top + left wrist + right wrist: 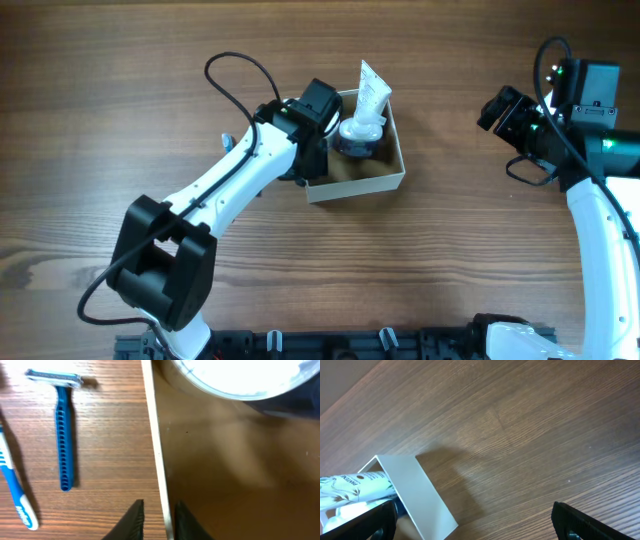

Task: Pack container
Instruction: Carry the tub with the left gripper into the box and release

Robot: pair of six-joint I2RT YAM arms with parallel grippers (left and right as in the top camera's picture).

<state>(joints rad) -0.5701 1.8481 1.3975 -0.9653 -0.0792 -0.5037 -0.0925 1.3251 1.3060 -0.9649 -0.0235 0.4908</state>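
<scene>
The container [385,172] is a square cardboard box with white walls and a tan inside, at the table's middle. In it stand a white tube [372,92] and a round white-lidded jar [358,135]. My left gripper [308,168] is closed down astride the box's left wall [154,445], one finger inside and one outside [159,521]. The jar's lid [240,377] shows just beyond it. My right gripper [503,110] is open and empty, off to the box's right. Its wrist view [475,519] shows the box's wall [420,495] and the tube [355,487].
A blue razor [64,435] and a blue-and-white toothbrush [15,485] lie on the wooden table just left of the box. In the overhead view my left arm covers them.
</scene>
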